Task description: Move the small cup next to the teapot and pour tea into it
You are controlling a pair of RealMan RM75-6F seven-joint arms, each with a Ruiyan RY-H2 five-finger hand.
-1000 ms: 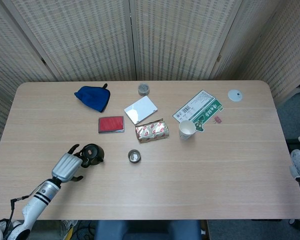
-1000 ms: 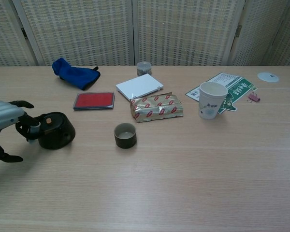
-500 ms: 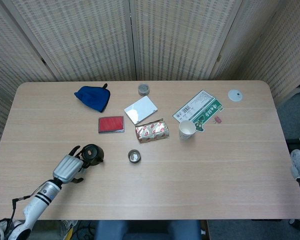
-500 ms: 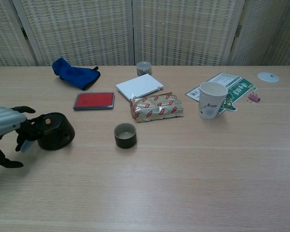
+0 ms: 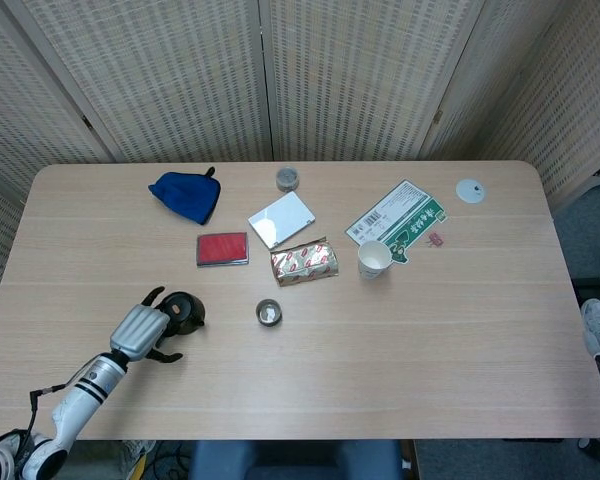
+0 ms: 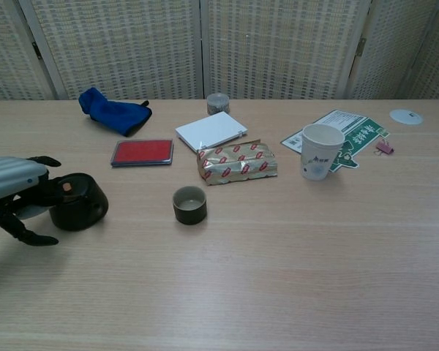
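A pale wood-grain worktop (image 5: 400,340) with rounded corners is backed by folding screens (image 5: 360,70) of woven beige panels. Grey floor (image 5: 580,215) is seen at the right.

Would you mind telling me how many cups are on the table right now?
2. The small dark cup stands near the table's middle, in front of the foil packet. The white paper cup stands to its right, beside the green-and-white leaflet. None seem hidden.

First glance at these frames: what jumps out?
The silver left hand at the table's near-left edge, fingers curled around the squat dark teapot. Right of it, apart, stands the small dark cup. Behind, the bright blue cloth at the far left and the white paper cup by the green-and-white printed sheet.
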